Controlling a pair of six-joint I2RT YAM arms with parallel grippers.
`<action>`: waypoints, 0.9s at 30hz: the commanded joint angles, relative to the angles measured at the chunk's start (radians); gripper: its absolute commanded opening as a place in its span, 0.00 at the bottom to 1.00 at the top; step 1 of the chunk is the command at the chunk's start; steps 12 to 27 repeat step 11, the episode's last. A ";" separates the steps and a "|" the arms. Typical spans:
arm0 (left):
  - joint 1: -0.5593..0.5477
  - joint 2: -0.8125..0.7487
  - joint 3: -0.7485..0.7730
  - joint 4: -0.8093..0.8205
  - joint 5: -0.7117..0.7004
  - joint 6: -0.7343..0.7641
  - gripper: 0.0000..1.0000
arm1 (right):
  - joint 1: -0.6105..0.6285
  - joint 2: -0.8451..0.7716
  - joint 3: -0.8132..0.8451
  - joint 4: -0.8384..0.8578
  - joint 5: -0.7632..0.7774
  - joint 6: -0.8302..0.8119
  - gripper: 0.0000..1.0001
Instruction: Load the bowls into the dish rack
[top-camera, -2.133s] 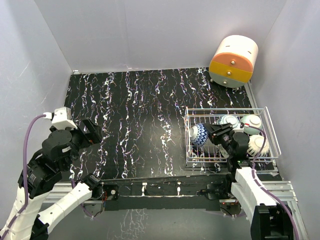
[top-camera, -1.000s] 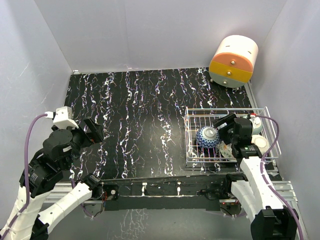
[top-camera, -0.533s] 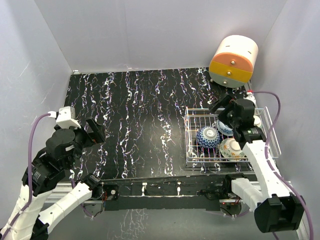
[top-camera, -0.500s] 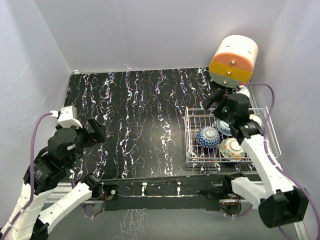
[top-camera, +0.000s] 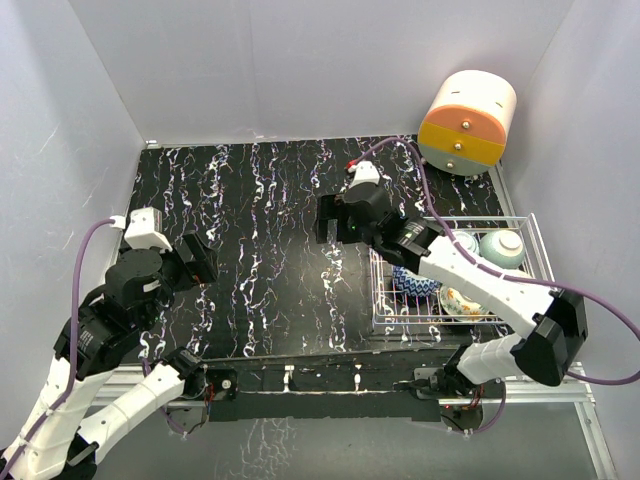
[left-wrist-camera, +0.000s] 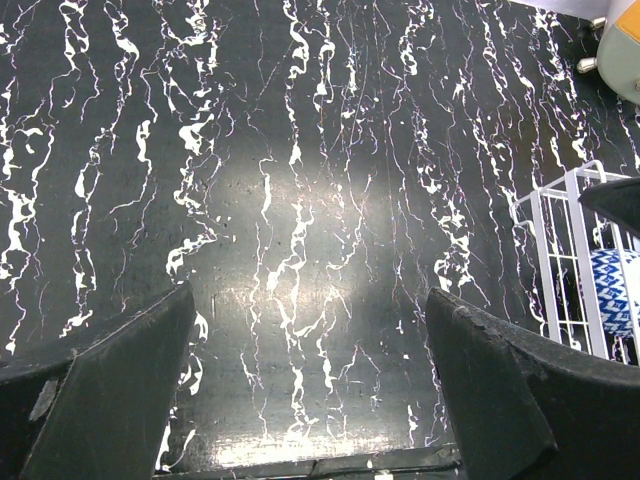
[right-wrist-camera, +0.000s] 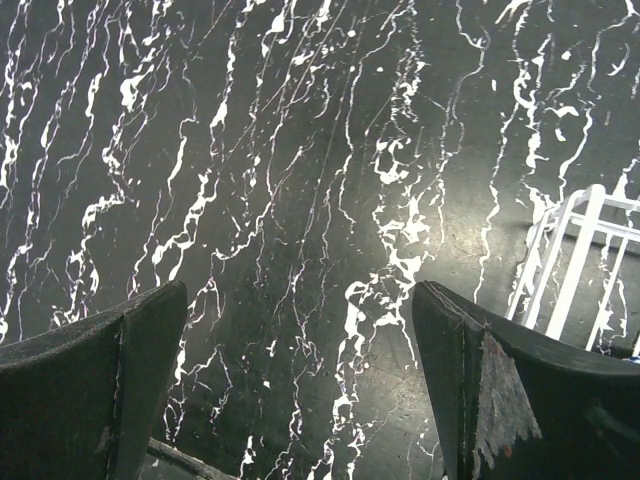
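Note:
The dish rack (top-camera: 430, 325) is a white wire basket on the right of the mat. Inside it lie a blue patterned bowl (top-camera: 408, 282), a pale green bowl (top-camera: 501, 246), another pale bowl (top-camera: 464, 241) and an orange-patterned bowl (top-camera: 458, 301). My right gripper (top-camera: 332, 216) hangs open and empty above the mat, just left of the rack's far corner. In the right wrist view the gripper (right-wrist-camera: 300, 292) has only marbled mat between its fingers, and the rack's corner (right-wrist-camera: 578, 262) shows at the right. My left gripper (top-camera: 199, 262) (left-wrist-camera: 308, 300) is open and empty over the mat's left side.
A cream-and-orange round drawer unit (top-camera: 467, 122) stands at the back right corner. Grey walls close in the black marbled mat (top-camera: 260, 220) on three sides. In the left wrist view the rack's edge (left-wrist-camera: 560, 250) and the blue bowl (left-wrist-camera: 615, 290) show at the right.
My right gripper opened, left the blue bowl in the rack, rose out and swung left over the mat. The left arm shifted slightly.

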 joint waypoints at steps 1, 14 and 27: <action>-0.004 0.001 -0.008 -0.020 0.001 -0.009 0.97 | 0.048 0.016 0.053 0.042 0.059 -0.042 0.99; -0.003 0.009 -0.027 -0.005 0.005 -0.012 0.97 | 0.062 -0.045 -0.014 0.093 0.074 -0.051 0.99; -0.003 0.009 -0.027 -0.005 0.005 -0.012 0.97 | 0.062 -0.045 -0.014 0.093 0.074 -0.051 0.99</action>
